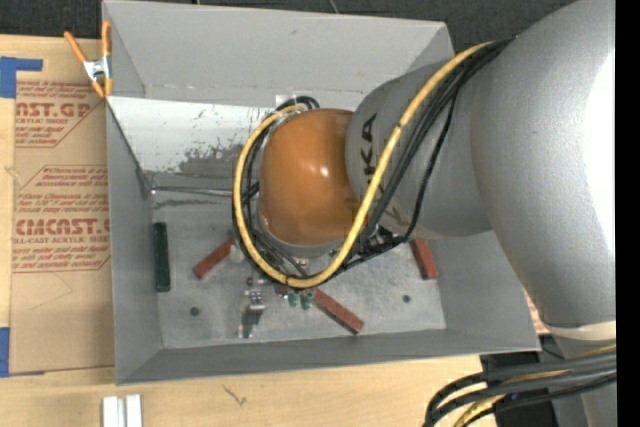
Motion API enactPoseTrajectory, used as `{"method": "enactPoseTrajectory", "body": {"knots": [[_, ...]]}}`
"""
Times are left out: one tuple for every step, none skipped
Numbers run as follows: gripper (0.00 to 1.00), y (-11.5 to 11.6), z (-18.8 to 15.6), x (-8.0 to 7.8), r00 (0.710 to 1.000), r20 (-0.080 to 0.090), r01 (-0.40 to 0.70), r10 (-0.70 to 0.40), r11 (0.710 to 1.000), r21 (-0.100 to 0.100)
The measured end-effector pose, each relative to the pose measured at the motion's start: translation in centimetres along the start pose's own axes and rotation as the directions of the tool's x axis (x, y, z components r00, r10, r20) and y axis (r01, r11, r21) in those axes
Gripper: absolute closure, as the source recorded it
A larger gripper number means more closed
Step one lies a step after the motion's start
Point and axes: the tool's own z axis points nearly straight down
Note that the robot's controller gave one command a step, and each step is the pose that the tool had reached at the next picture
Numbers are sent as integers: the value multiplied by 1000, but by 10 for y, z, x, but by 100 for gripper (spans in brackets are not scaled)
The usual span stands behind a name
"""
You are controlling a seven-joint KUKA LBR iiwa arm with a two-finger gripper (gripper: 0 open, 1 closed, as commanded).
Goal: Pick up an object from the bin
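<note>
A metal part of my gripper (pixel 251 309) pokes out under the arm's orange cover, low over the bin floor near the front. A short reddish-brown stick (pixel 211 261) lies just to its left, apart from it. Another reddish-brown stick (pixel 340 313) lies to its right near the front wall. A dark green bar (pixel 160 255) lies upright along the left wall. Whatever sits straight below the cover is hidden.
A third reddish-brown stick (pixel 426 258) lies at the right of the floor, partly under the arm. The arm and its cover, ringed by yellow and black cables, span the middle and right of the bin. Bare floor shows at the front left.
</note>
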Motion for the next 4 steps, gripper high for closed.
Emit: {"method": "enactPoseTrajectory", "body": {"knots": [[0,5,26,-44,991,5,131,-131,991,0],[0,7,6,-101,974,10,226,-226,974,1],[0,-12,22,-71,995,2,102,-102,995,0],[0,-19,51,-94,955,4,298,-298,955,1]]}}
